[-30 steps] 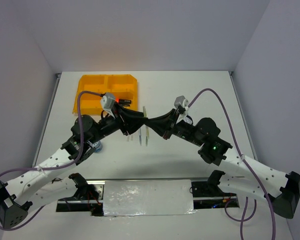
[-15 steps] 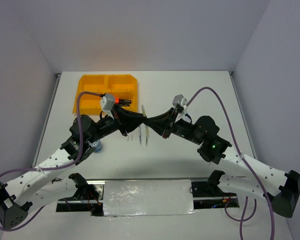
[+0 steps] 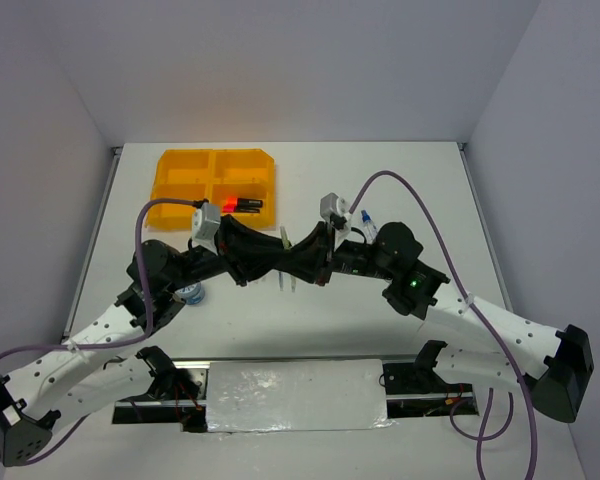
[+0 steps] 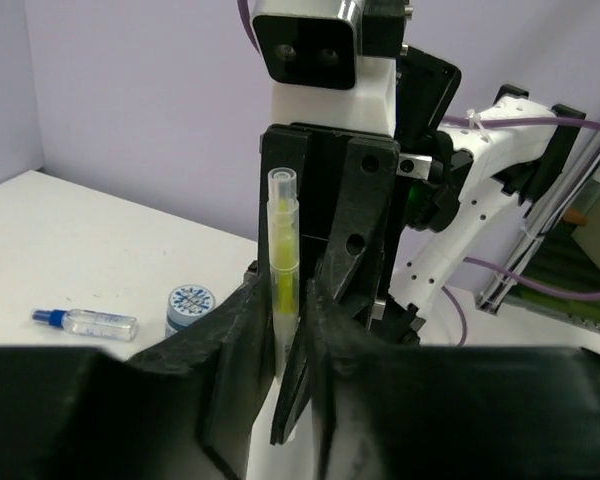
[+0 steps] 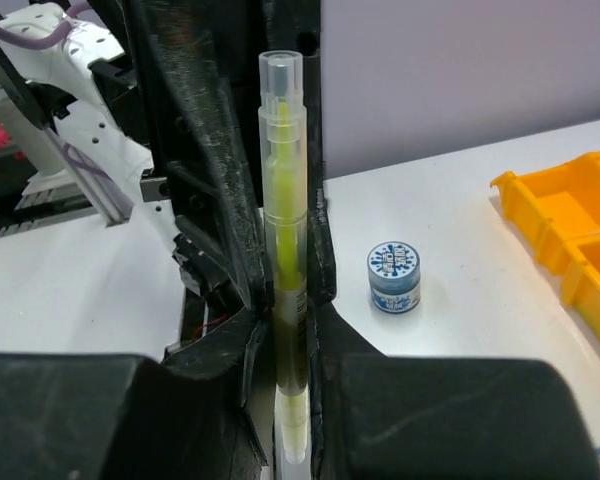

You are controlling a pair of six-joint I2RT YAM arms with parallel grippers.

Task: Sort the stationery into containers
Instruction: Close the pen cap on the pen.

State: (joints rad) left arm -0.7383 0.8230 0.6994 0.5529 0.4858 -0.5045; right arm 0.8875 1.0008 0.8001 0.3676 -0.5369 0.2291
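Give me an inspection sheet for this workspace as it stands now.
Surface: white table, no spills seen.
Job's things: orange tray at far left, black markers in its near right compartment; clear yellow-cored pen held between the two arms near table centre; blue-capped bottle lying beside a blue round jar; second jar standing near the tray.
Clutter: nothing seen.
Grippers: left gripper and right gripper face each other, the right apparently closed on the pen, the left partly open.
Cables: purple cables looped above each arm.
Surroundings: plain walls on three sides; foil-covered panel at the near edge.
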